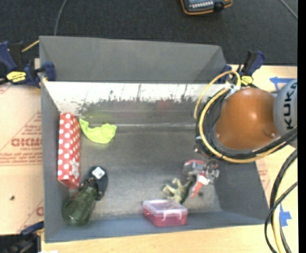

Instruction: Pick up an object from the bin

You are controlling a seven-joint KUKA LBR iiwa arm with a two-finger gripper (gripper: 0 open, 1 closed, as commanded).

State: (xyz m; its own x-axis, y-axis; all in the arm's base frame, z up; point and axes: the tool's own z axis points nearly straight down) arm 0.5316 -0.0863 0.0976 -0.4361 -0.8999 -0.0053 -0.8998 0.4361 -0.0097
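Well up and right of olive toy (177,190), end effector (198,176), mid-right

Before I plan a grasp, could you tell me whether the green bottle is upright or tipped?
Tipped: the green bottle lies on its side, full length showing, by the dotted box.
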